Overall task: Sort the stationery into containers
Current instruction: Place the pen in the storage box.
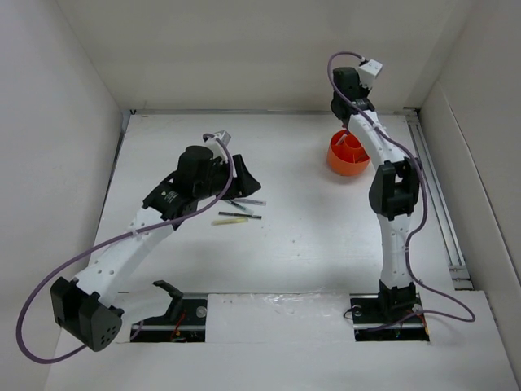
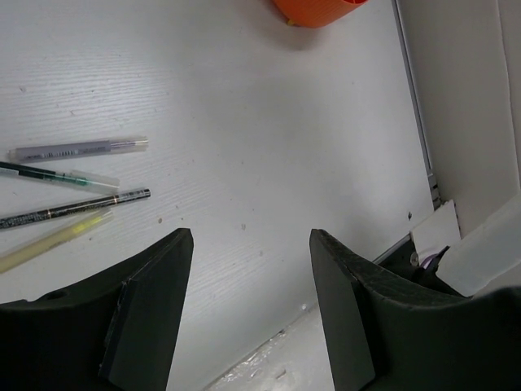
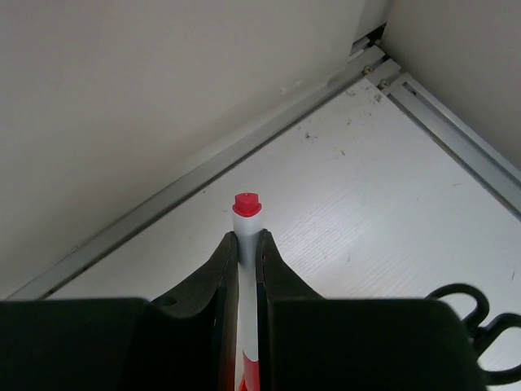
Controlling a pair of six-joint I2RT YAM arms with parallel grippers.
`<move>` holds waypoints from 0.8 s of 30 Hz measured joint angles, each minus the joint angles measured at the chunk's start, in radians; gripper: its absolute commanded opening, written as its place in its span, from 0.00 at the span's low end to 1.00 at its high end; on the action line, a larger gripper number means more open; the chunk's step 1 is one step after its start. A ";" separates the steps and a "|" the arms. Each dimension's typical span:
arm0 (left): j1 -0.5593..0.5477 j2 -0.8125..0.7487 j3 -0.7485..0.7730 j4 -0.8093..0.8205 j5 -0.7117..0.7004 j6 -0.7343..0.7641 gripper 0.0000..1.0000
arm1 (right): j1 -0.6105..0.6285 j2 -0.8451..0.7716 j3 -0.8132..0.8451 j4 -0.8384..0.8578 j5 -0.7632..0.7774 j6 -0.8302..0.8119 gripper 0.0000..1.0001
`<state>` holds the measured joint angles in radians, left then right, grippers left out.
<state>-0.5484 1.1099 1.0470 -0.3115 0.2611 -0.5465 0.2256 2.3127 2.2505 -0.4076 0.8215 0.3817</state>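
The white pen with a red tip (image 3: 247, 205) is clamped between the fingers of the right gripper (image 3: 248, 244), its red end sticking out past the fingertips, and that gripper is seen in the upper right of the overhead view at the top edge of the round orange cup (image 1: 348, 156). A grey pen (image 2: 77, 150), a dark green pen (image 2: 49, 173), a dark pencil (image 2: 73, 208) and a pale yellow stick (image 2: 53, 238) are laid side by side on the white table (image 2: 269, 147), at the left of the left wrist view. The left gripper (image 2: 250, 244) is held well above the table near them with its fingers apart and nothing gripped.
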 measured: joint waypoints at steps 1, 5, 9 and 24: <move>0.000 0.004 0.000 0.000 0.000 0.002 0.56 | 0.006 -0.006 -0.026 0.024 0.006 -0.004 0.00; 0.000 0.027 0.000 0.000 0.000 0.008 0.56 | 0.029 -0.011 -0.114 0.063 0.026 -0.019 0.00; 0.000 0.039 0.000 0.000 0.000 0.014 0.56 | 0.044 -0.011 -0.159 0.078 0.053 -0.024 0.00; 0.000 0.038 0.000 0.000 -0.001 0.016 0.56 | 0.076 -0.056 -0.293 0.098 0.106 0.061 0.45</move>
<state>-0.5484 1.1481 1.0473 -0.3115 0.2600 -0.5308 0.3012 2.2570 1.9575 -0.3099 0.9279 0.4423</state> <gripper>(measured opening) 0.560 0.385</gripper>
